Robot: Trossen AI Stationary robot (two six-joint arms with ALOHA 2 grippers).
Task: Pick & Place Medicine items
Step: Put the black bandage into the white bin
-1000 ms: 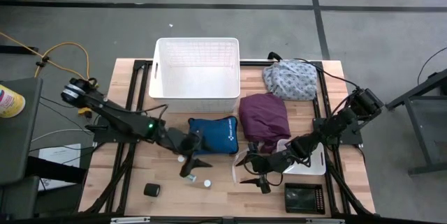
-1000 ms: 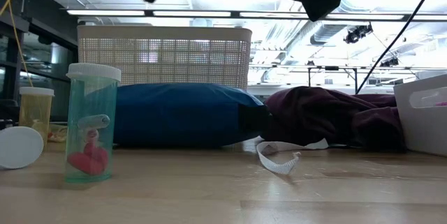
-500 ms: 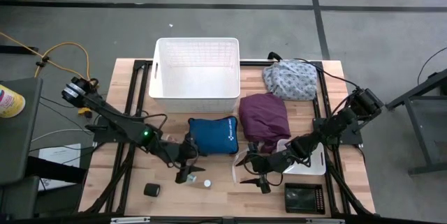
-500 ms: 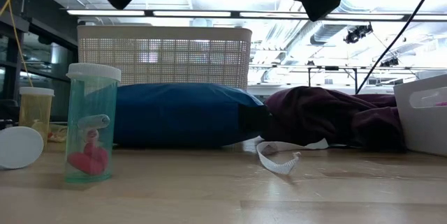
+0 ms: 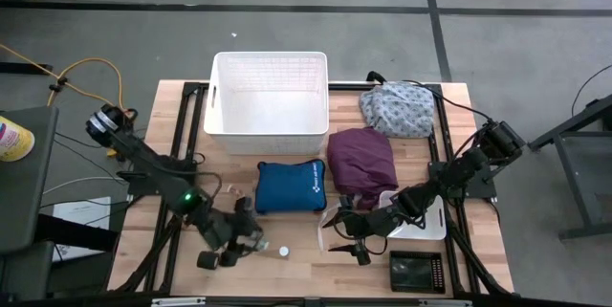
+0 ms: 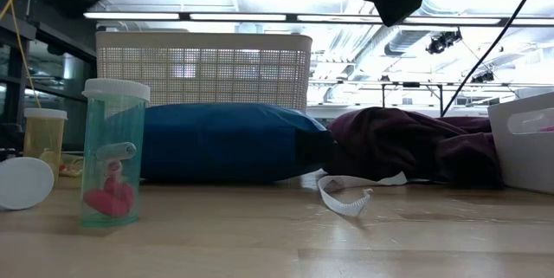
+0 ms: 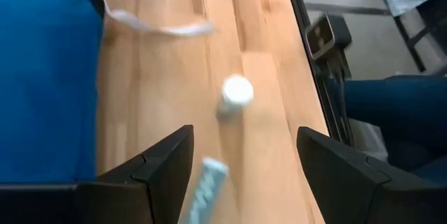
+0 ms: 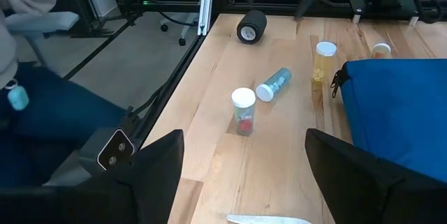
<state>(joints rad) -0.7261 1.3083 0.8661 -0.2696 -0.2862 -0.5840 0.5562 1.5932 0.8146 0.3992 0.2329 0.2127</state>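
Note:
The medicine items lie on the table's near left part. An upright greenish vial (image 8: pixel 242 111) with a white cap holds something red. Beside it are a vial lying flat (image 8: pixel 274 84), a yellowish vial (image 8: pixel 325 60) and a black roll (image 5: pixel 207 261). My left gripper (image 5: pixel 251 244) hovers open above the table; in its wrist view the lying vial (image 7: pixel 206 189) and the upright vial (image 7: pixel 236 95) show between its fingers, untouched. My right gripper (image 5: pixel 337 233) waits open right of them, over a white strap (image 6: pixel 346 200).
A blue zip pouch (image 5: pixel 291 186) lies in the middle, with a white basket (image 5: pixel 270 92) behind it. A purple bundle (image 5: pixel 361 159) and a floral bundle (image 5: pixel 397 111) lie to the right. A white tray (image 5: pixel 426 219) and a black box (image 5: pixel 416 271) sit near right.
My left gripper has swung from beside the blue pouch toward the table's near left corner and sunk a little, turning as it went. It now stands over the lying vial, next to the black roll. Its fingers stay open. Nothing on the table has moved.

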